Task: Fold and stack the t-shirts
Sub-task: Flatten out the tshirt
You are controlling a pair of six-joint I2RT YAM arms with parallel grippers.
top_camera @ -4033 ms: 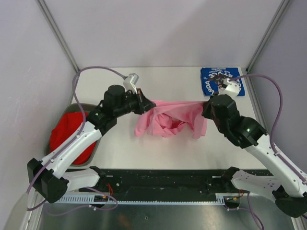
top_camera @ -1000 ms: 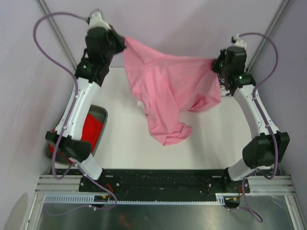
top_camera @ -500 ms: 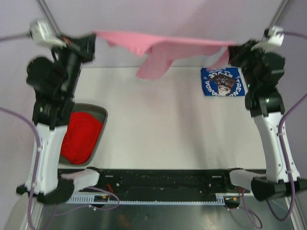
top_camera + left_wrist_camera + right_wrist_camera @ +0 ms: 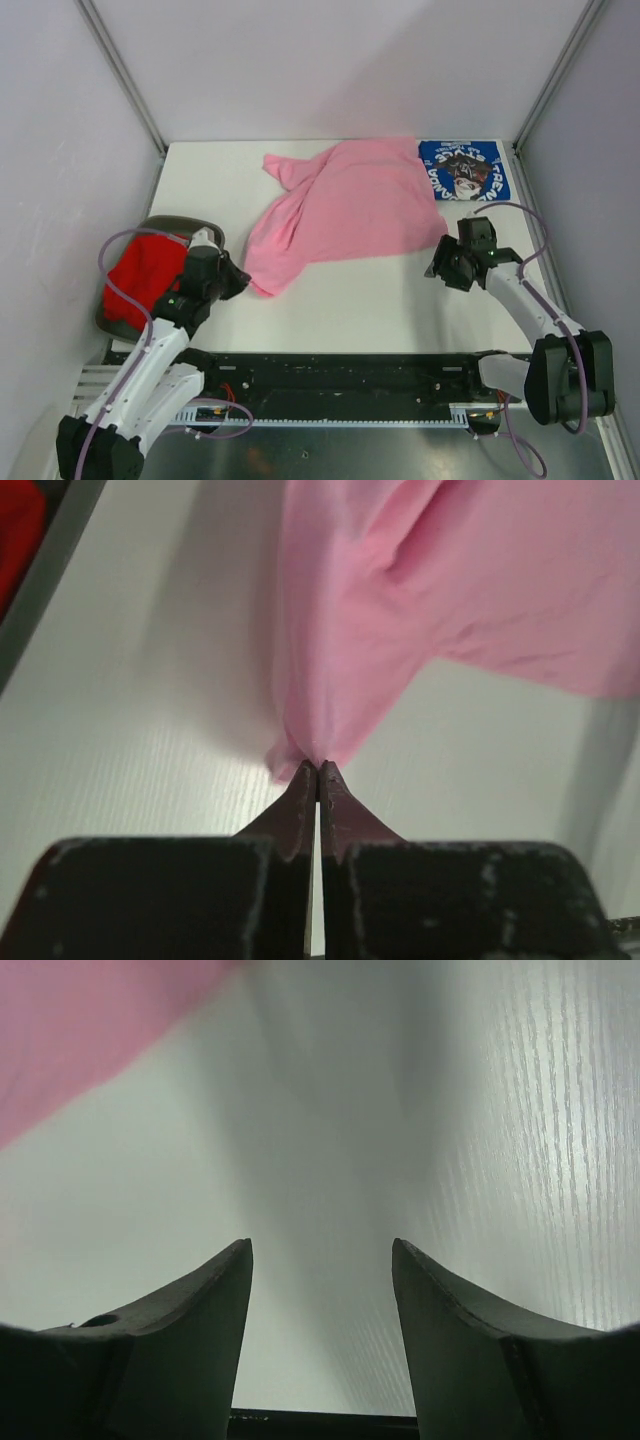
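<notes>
Between tips of left hand (image 4: 319,771), pink t-shirt (image 4: 345,210) corner; right hand (image 4: 321,1245) seemingly apart.

Overhead view faces down; wrist views hug the table (image 4: 330,300).

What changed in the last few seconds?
Both arms dropped from the raised stretch, and the pink t-shirt now lies spread on the table. The right end effector let go and is open, off the cloth. The left end effector stays shut on the shirt's near corner. Unchanged: blue t-shirt far right, red t-shirt in the grey bin.
</notes>
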